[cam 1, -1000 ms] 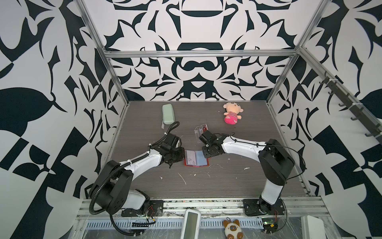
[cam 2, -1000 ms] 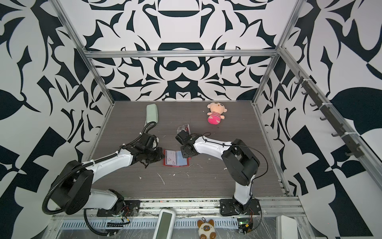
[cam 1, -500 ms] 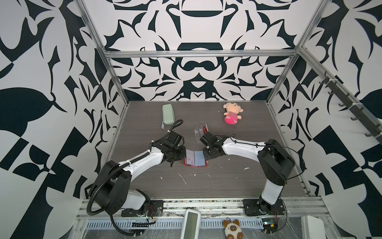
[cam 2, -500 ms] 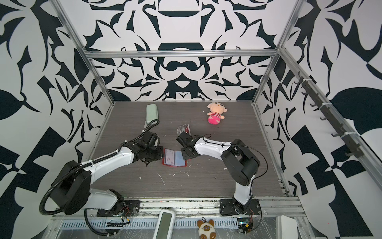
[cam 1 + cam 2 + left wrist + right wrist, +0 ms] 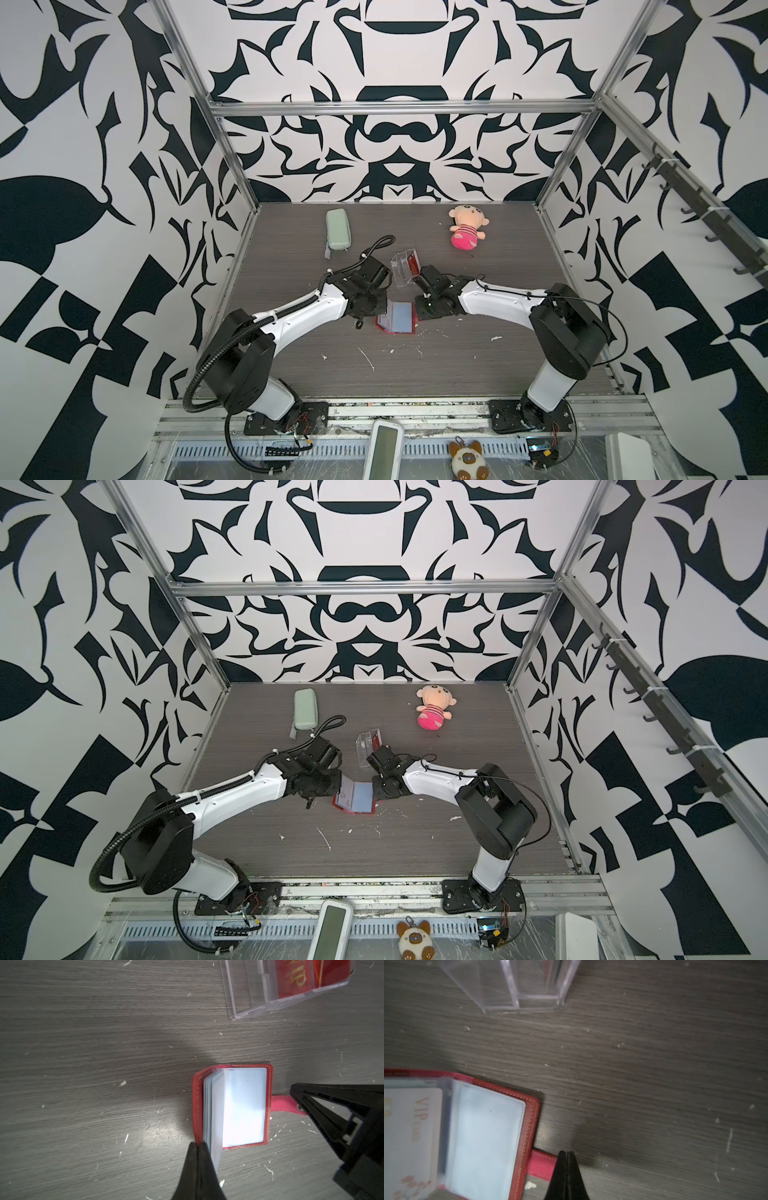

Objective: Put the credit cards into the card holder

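Across the worktop [image 5: 457, 365]: dark wood grain flecked with pale crumbs. Both arms meet near the middle over the card holder [image 5: 397, 320], which lies open, well apart from the pale green zip case [image 5: 337, 229] and plush doll [image 5: 465, 232] at the back.
Left end effector [image 5: 197, 1147]: jaws closed, apparently nipping the lower corner of the left cover [image 5: 196, 1105]. That cover stands raised, with the sleeve pages fanned against it.
Right end effector [image 5: 566, 1154]: a second ago its jaws stood partly apart; now they are fully closed, tips on the end of the snap tab [image 5: 542, 1163]. Pinched or only pressed flat, cannot tell.
Meaning for task: holder reads as being folded shut, the left gripper lifting its cover over towards the right while the right one stays at the tab.
Clear acrylic box [image 5: 401, 270]: just behind the holder, not touching. A red card [image 5: 295, 978] leans inside, not yet transferred.
Sleeve page [image 5: 485, 1136]: faces up, pale blue-white and blank. Empty or holding a plain-faced card, cannot tell.
Pale card [image 5: 415, 1126]: already sleeved among the left-hand pages.
Writing: gold "VIP" on the red card; reddish "VIP CARD" with a floral sprig on the pale card. No brand legible.
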Motion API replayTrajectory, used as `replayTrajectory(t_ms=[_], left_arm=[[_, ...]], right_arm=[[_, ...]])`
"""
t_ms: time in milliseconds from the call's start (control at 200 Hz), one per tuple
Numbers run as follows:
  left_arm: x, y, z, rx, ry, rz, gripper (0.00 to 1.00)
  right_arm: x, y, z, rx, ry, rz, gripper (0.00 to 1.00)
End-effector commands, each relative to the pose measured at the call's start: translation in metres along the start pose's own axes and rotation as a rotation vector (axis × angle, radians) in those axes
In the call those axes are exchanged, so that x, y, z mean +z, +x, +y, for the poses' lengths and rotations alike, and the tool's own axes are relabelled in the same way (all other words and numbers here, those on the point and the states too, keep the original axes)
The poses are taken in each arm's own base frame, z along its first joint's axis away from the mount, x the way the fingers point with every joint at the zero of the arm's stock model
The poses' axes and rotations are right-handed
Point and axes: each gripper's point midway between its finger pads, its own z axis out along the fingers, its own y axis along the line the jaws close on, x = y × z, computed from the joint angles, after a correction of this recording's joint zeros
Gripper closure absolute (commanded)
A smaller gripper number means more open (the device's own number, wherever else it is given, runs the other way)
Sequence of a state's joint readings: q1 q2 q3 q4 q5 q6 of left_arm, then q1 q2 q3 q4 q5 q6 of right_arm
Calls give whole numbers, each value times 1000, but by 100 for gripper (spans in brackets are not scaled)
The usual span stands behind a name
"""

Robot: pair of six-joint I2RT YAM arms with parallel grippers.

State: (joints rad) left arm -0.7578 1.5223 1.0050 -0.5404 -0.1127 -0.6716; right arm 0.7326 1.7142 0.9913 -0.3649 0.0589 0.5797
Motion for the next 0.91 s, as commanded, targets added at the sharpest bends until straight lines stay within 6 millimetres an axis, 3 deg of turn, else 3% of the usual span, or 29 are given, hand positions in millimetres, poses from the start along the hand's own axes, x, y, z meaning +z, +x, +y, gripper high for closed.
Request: replayTrajectory(t_ms=[0,135,475,750,900], left_arm=[[0,2,-1,35,-51,19,100],[3,0,-16,61,-36,25,100],[3,-2,-53,100,82,22,70],[17,5,-84,92,263,54,63],[29,7,-86,74,266,72,62]], right_arm=[[-11,-10,2,37,-35,-47,100],[-9,-8,1,43,-36,-42,100],[-7,-7,-1,54,-43,-44,100],[-10,-9,-7,79,-50,-70,100],[-13,-9,-10,87,-50,-76,100]])
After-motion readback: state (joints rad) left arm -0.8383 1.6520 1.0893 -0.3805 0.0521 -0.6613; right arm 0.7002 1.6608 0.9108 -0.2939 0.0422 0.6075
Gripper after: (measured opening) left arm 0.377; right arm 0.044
